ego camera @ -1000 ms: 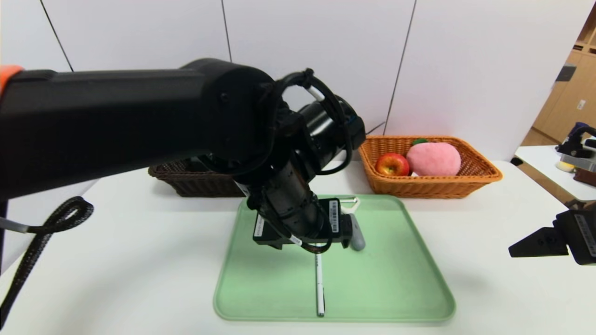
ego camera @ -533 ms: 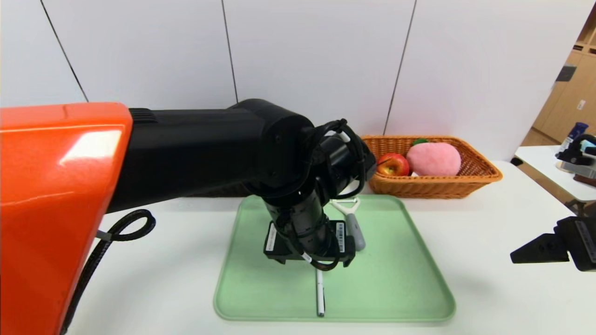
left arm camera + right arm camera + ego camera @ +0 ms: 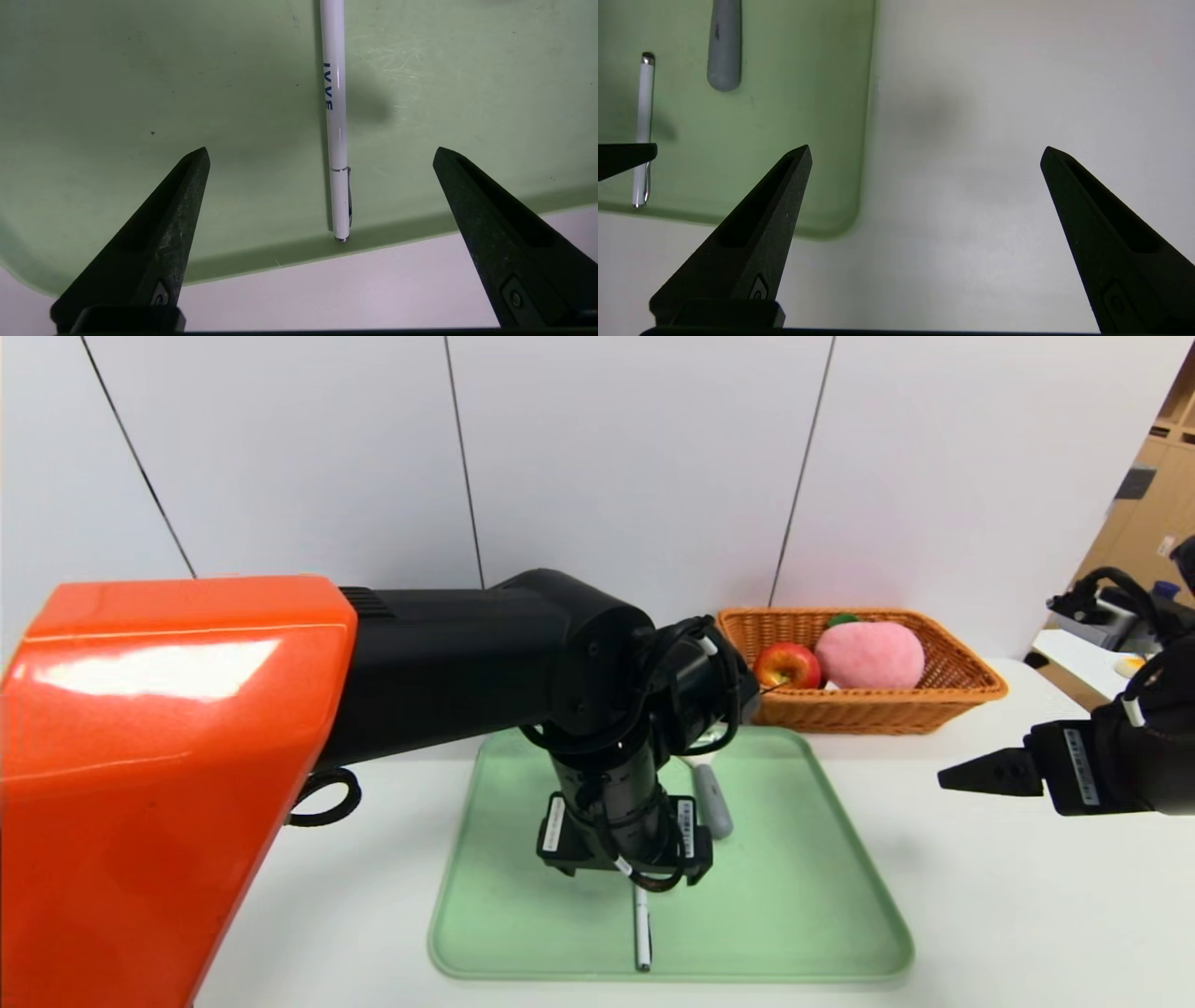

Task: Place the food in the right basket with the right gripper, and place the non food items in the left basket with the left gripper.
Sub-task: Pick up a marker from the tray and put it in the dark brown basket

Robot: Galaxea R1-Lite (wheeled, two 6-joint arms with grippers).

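A slim white pen (image 3: 641, 929) lies on the green tray (image 3: 803, 896), pointing at its front edge. My left gripper (image 3: 627, 877) hangs over the pen, open and empty. In the left wrist view the pen (image 3: 337, 116) lies between the spread fingers of the left gripper (image 3: 320, 154). The grey-handled peeler (image 3: 712, 803) lies beside the left gripper. The apple (image 3: 786, 665) and the plush peach (image 3: 870, 654) sit in the orange-tan basket (image 3: 971, 686). My right gripper (image 3: 990, 773) is open and empty, right of the tray. The dark brown basket, pump bottle and glasses case are hidden.
My left arm's orange and black links fill the left half of the head view. The right wrist view shows the right gripper (image 3: 927, 149) over bare white table, with the tray's corner (image 3: 831, 219), the pen (image 3: 643, 116) and the peeler handle (image 3: 724, 46) beside it.
My left gripper has moved a little toward the tray's front edge, still over the pen. My right gripper has moved left, toward the tray.
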